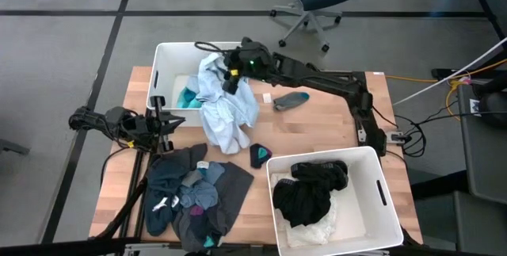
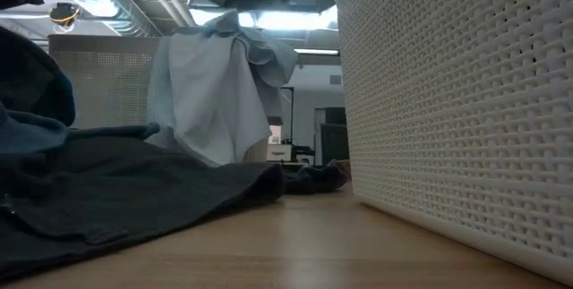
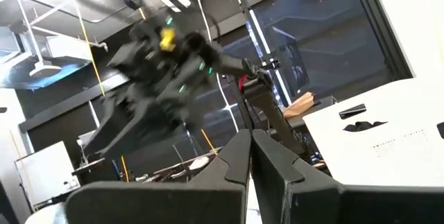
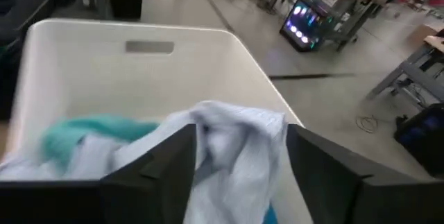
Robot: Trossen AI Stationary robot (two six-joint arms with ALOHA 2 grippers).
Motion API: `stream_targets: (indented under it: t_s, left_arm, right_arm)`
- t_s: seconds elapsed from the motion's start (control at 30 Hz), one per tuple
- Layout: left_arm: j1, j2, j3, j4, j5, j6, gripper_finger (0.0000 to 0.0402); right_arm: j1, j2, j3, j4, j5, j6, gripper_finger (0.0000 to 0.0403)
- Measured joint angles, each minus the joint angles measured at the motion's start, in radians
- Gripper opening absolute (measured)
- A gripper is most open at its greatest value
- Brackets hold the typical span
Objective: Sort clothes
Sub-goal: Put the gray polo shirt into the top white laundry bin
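While the right hand (image 1: 232, 74) hangs over the near edge of the far bin (image 1: 170, 56), it releases a pale shirt (image 1: 224, 105) from its fingers (image 4: 170, 165), and the cloth drapes down from there onto the counter (image 1: 317, 125). In the right wrist view the same shirt (image 4: 236, 148) bunches up between the two dark fingers, with a teal garment (image 4: 97, 130) lying inside the bin (image 4: 104, 64) beyond it. From counter level the shirt (image 2: 215, 101) hangs like a curtain, its hem meeting the wood behind a dark grey garment (image 2: 134, 191).

The left hand (image 1: 162, 125) waits at the left side of the counter, just left of the shirt's lower folds; its fingers (image 3: 239, 158) sit pressed together with nothing between them.

Near the left corner lies a pile (image 1: 190, 192) of dark grey and blue clothes with small pale pieces on top. A dark sock (image 1: 260, 155) sits between the pile and the near bin (image 1: 380, 200), and a grey sock (image 1: 290, 100) lies alone on the far part of the counter, under the right arm. The near bin, at the right, holds a black garment (image 1: 310, 192) on top of a white one (image 1: 317, 231).
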Motion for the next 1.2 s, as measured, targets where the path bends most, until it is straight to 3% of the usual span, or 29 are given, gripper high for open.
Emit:
stream_targets:
  t_s: [0.13,0.3,0.6,0.73,0.87,1.03,1.2]
  left_arm:
    - [0.000,0.000,0.000,0.000,0.000,0.001,0.0005]
    - [0.000,0.000,0.000,0.001,0.000,0.002,0.0005]
    - [0.000,0.000,0.000,0.001,0.000,-0.003,0.0005]
    - [0.000,0.000,0.000,0.001,0.000,-0.004,0.0005]
    - [0.000,0.000,0.000,0.001,0.000,-0.005,0.0005]
    - [0.000,0.000,0.000,0.001,0.000,-0.005,0.0005]
    - [0.000,0.000,0.000,0.001,0.000,0.014,0.0005]
  right_arm:
    - [0.085,-0.015,0.106,-0.227,0.035,0.025,0.0257]
    - [0.204,-0.073,0.074,-0.391,0.049,0.122,0.0264]
    - [0.367,-0.048,0.000,-0.723,0.097,0.313,0.0264]
    - [0.381,-0.046,-0.124,-0.647,0.163,0.358,0.0264]
    - [0.362,-0.045,-0.267,-0.483,0.153,0.373,0.0264]
    - [0.330,-0.045,-0.380,-0.437,0.101,0.476,0.0264]
    - [0.321,-0.045,-0.503,-0.268,0.132,0.478,0.0264]
